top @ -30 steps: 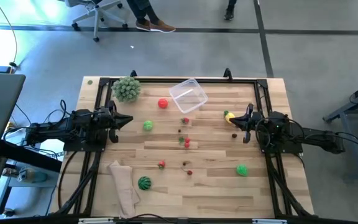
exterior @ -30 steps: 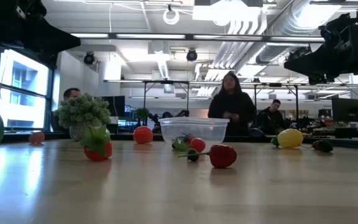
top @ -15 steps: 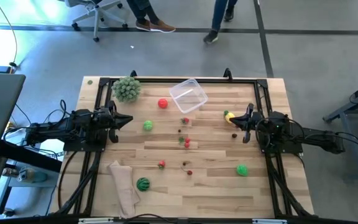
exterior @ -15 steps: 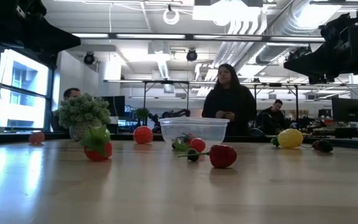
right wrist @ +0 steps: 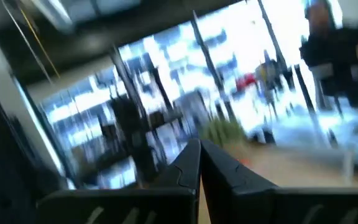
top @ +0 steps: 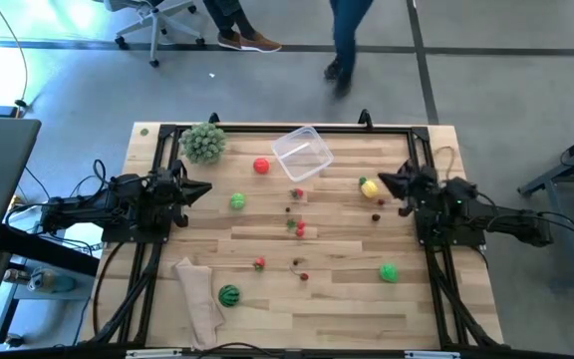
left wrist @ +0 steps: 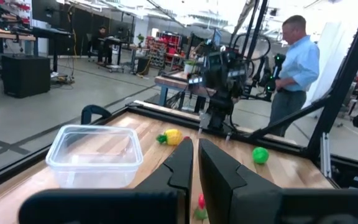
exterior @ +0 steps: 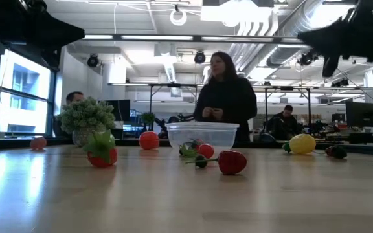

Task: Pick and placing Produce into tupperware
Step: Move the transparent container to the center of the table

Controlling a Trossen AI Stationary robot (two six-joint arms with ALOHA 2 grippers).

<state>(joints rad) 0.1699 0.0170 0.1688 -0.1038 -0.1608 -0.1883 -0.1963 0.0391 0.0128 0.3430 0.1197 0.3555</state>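
1. Here, near the top centre of the high view: the tupperware (top: 301, 154), clear and square, on the wooden table (top: 347, 299), seemingly with nothing inside, though hard to judge from above.
2. Scattered over the table, the Produce: a red ball (top: 260, 166) just left of the tupperware, a green piece (top: 237, 201) below it, a yellow fruit (top: 369, 186) at centre right, another green piece (top: 388, 271) at lower right, a striped watermelon ball (top: 229, 294) at lower left, small red and dark pieces (top: 298, 227) in the middle.
3. At the left edge of the table: left gripper (top: 203, 189), fingers pressed together, holding nothing.
4. At the right edge, just beside the yellow fruit but apart from it: right gripper (top: 384, 179), also closed and empty.
5. At upper left: a pale-green leafy ball (top: 203, 142); at lower left: a beige cloth (top: 199, 299), just beside the watermelon ball.
6. Beyond the table in the low view: a person (exterior: 225, 97) in dark clothes, standing behind the tupperware.
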